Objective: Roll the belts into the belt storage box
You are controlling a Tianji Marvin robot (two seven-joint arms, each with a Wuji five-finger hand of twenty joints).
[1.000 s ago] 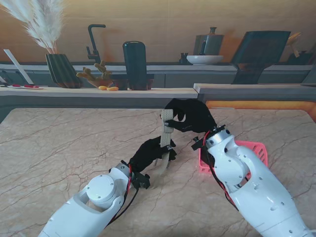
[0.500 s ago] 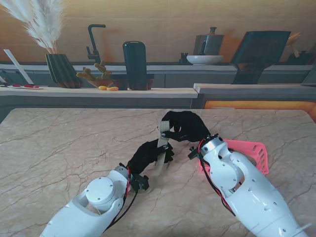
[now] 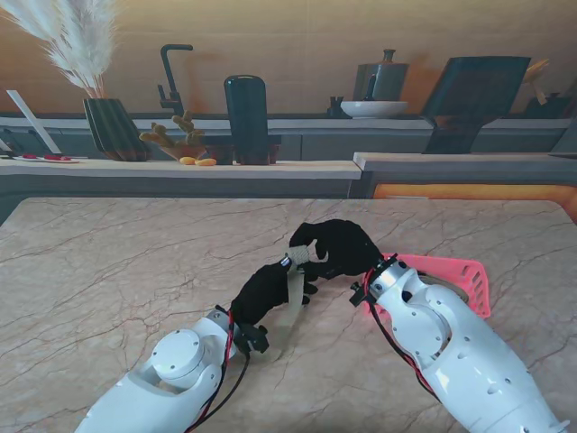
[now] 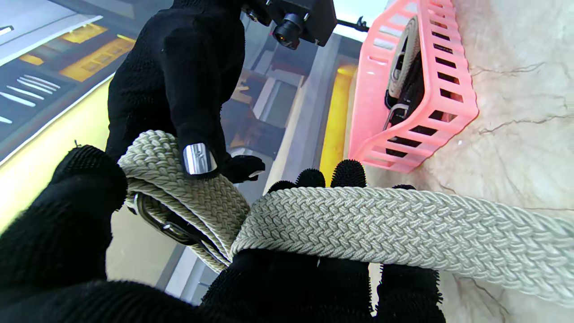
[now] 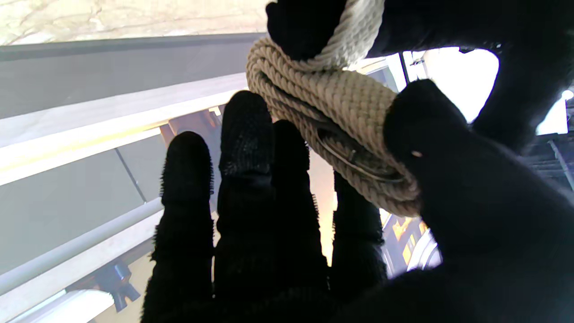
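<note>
Both hands hold the woven belt (image 3: 295, 271) above the surface. The right hand (image 3: 338, 248) pinches the small rolled coil with thumb and fingers; the left hand (image 3: 270, 289) grips the free strap, which runs from the coil toward me. The pink storage box (image 3: 460, 280) stands beside the right arm, so that hand is nearer.

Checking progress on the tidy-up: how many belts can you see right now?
2. A beige braided belt is held between the left hand and right hand, partly rolled. Another belt lies coiled in the pink storage box. More could be hidden there.
</note>
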